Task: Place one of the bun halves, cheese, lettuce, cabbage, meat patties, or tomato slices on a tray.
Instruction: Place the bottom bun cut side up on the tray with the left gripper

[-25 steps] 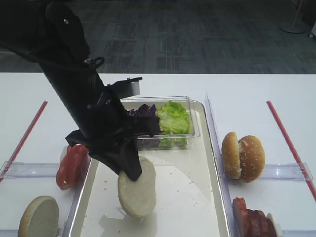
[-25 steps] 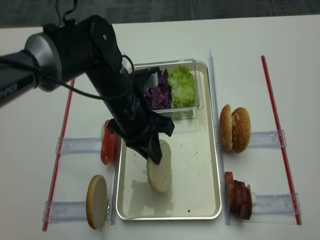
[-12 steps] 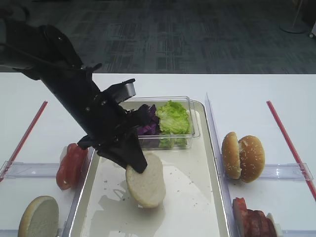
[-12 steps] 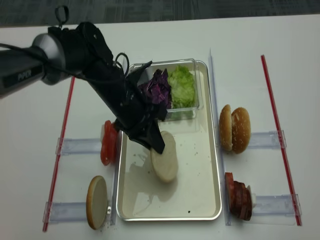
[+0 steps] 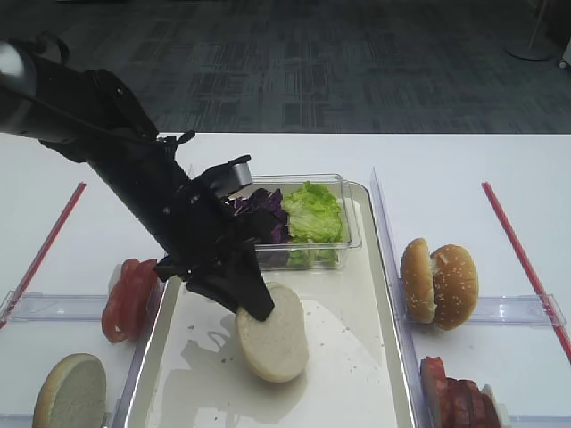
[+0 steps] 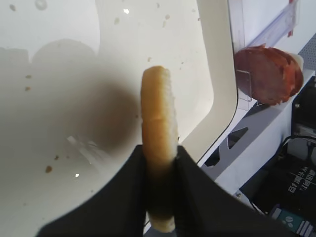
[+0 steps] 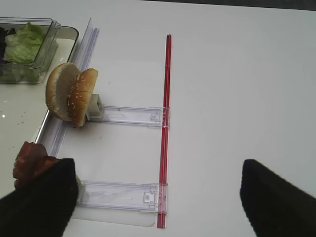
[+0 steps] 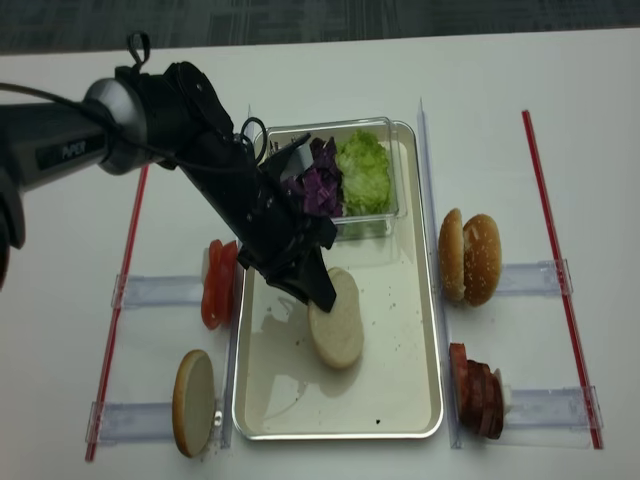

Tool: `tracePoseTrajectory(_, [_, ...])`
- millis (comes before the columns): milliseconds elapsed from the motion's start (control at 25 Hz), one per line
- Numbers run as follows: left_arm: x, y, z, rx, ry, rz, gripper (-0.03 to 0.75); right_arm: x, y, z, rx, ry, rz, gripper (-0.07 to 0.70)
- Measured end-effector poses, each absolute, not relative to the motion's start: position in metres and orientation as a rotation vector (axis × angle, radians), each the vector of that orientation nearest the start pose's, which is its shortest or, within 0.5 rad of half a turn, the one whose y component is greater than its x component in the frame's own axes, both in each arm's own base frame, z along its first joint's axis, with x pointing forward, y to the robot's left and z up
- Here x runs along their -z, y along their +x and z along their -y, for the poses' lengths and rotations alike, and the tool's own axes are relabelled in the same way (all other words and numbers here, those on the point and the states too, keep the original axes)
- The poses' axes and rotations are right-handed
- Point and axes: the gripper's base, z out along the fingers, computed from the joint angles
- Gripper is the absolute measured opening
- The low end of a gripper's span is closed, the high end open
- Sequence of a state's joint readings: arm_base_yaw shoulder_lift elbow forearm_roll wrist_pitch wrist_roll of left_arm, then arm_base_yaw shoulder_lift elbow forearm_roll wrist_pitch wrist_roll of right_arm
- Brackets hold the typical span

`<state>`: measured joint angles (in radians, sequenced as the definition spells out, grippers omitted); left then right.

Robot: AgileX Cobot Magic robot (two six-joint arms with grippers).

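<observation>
Centre-left of the exterior view: left arm pose: the black arm is extended from the upper left down toward the frame centre, with the left gripper (image 5: 257,309) lowered over the tray (image 5: 375,339).
Left gripper state: the jaws are clamped on the edge of a bun half (image 5: 273,343); in the left wrist view the bun half (image 6: 159,143) is seen edge-on between the two fingers (image 6: 129,192).
Bun half position: it is held tilted, pale cut face toward the camera, at the middle of the tray; contact with the tray floor cannot be determined.
Right gripper state: the right gripper (image 7: 158,197) is seen at the bottom corners of the right wrist view, with the fingers set wide apart and nothing between them.
Tray contents: a clear tub (image 5: 350,234) is located at the far end, with lettuce (image 5: 313,211) beside cabbage (image 5: 260,218).
Surface: a white table (image 5: 446,169) is marked by red strips (image 5: 522,259) and clear rails (image 5: 526,309).
Left of tray: tomato slices (image 5: 129,297) and a second bun half (image 5: 70,392) are seen.
Right of tray: a sesame bun (image 5: 439,283) and meat patties (image 5: 459,397) are seen.
Room: dark patterned carpet (image 5: 357,62) is visible behind the table.
</observation>
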<state>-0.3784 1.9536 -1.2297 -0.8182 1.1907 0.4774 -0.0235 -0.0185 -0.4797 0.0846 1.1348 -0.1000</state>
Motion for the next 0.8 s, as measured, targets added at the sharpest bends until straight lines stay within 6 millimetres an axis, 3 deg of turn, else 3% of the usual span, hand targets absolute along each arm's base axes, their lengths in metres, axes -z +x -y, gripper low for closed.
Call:
tracePoseTrajectory(560, [-0.144,0.306,0.189,1.221,0.680,-3.092,0.080,-0.266,-0.009,-0.007,-0.029,-0.089,-2.115,0.678])
tracePoseTrajectory(800, [-0.144,0.306,0.189,1.224,0.698,-3.083,0.080,-0.266,-0.009,-0.007,-0.029,-0.089,-2.115,0.678])
